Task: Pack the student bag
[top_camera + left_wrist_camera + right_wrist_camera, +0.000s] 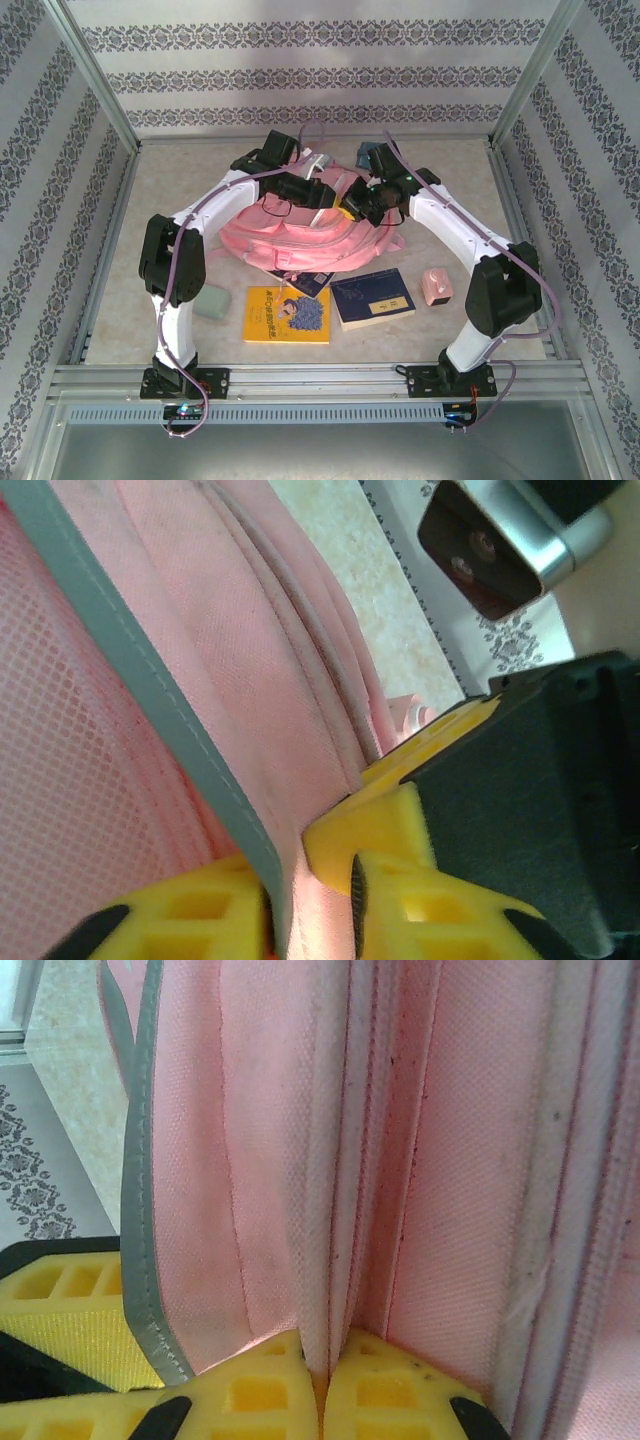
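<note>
At the bag (285, 240) rim, your right end effector (318, 1385) is clenched on it; left end effector (288, 900) straddles the grey trim (150, 700), grip unclear.

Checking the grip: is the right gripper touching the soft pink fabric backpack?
Touching. The right wrist view shows the right gripper pinching a fold of the pink fabric backpack between its yellow fingertips.

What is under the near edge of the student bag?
A dark-covered book pokes out from under the student bag; the rest of it, and anything else beneath, is covered by the fabric.
</note>
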Robot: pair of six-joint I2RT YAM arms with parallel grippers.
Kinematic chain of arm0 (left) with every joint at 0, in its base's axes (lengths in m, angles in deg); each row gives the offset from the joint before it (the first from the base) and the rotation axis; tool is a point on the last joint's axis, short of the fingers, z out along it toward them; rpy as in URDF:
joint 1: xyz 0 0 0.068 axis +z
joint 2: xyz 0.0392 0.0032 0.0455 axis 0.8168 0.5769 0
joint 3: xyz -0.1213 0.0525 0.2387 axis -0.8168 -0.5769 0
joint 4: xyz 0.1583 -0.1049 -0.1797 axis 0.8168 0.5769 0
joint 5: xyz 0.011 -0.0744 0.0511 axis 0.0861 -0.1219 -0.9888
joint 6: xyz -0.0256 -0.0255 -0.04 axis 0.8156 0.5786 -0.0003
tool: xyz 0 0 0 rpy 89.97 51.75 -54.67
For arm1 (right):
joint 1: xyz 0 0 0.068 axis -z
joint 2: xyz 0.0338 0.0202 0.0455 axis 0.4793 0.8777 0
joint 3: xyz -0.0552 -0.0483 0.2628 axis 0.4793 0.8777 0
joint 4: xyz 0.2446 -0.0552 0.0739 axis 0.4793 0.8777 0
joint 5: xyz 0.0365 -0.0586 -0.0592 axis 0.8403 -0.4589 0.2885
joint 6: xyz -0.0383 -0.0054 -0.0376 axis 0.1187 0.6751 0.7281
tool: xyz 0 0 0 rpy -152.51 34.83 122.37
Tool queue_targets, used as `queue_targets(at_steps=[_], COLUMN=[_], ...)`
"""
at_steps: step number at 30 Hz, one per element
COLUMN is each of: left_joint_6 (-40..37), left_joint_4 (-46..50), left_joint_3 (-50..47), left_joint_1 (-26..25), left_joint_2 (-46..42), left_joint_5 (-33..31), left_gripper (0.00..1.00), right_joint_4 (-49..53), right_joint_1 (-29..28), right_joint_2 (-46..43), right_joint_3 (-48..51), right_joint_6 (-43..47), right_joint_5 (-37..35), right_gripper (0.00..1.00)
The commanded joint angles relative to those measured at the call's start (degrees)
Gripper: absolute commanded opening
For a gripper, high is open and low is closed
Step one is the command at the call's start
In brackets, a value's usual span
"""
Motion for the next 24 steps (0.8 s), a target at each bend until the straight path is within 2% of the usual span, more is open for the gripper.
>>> queue_targets(at_steps=[1,4,8,12,15,17,18,20,21,23,24], left_joint_6=[0.0,0.1,1.5,3.5,3.3,2.9,0.9,2.0,2.8,0.1,1.4], left_joint_4=[-1.0,-1.1,-2.9,-8.8,-14.0,-18.2,-20.1,-22.7,-23.8,-22.1,-22.1], left_joint_3=[-0.5,-2.9,-9.5,-20.2,-27.4,-32.2,-35.1,-38.8,-40.6,-41.5,-42.9], left_joint_1=[2.1,2.8,2.9,2.9,2.6,2.6,2.5,2.6,2.6,2.5,2.4], left_joint_2=[-6.2,-11.5,-20.4,-32.1,-39.7,-43.1,-45.3,-48.5,-49.7,-50.7,-50.9], left_joint_5=[-4.4,-10.9,-19.2,-29.6,-32.8,-32.7,-31.7,-33.2,-32.6,-27.2,-26.3], left_gripper=[0.4,0.46,0.46,0.47,0.5,0.5,0.48,0.4,0.4,0.4,0.4], right_joint_4=[-1.2,-0.2,0.3,2.5,4.2,4.8,4.8,4.9,4.9,5.1,5.3], right_joint_1=[-0.1,0.1,0.4,0.6,0.6,0.6,0.4,0.1,-0.1,-0.5,-0.7], right_joint_2=[-2.0,-2.1,-1.9,-1.5,-0.6,-0.1,-0.1,0.1,0.3,1.1,1.6], right_joint_3=[0.3,-0.7,-2.9,-7.2,-10.4,-11.8,-12.4,-13.8,-14.6,-16.4,-17.6], right_joint_6=[-1.5,-2.1,-4.8,-5.5,-5.3,-5.8,-6.2,-6.9,-7.3,-8.5,-9.1], right_joint_5=[-0.8,-1.8,-2.2,-2.6,-1.4,-0.8,-0.8,-0.7,-0.7,-0.2,-0.2], right_gripper=[0.0,0.0,0.0,0.0,0.0,0.0,0.0,0.0,0.0,0.0,0.0])
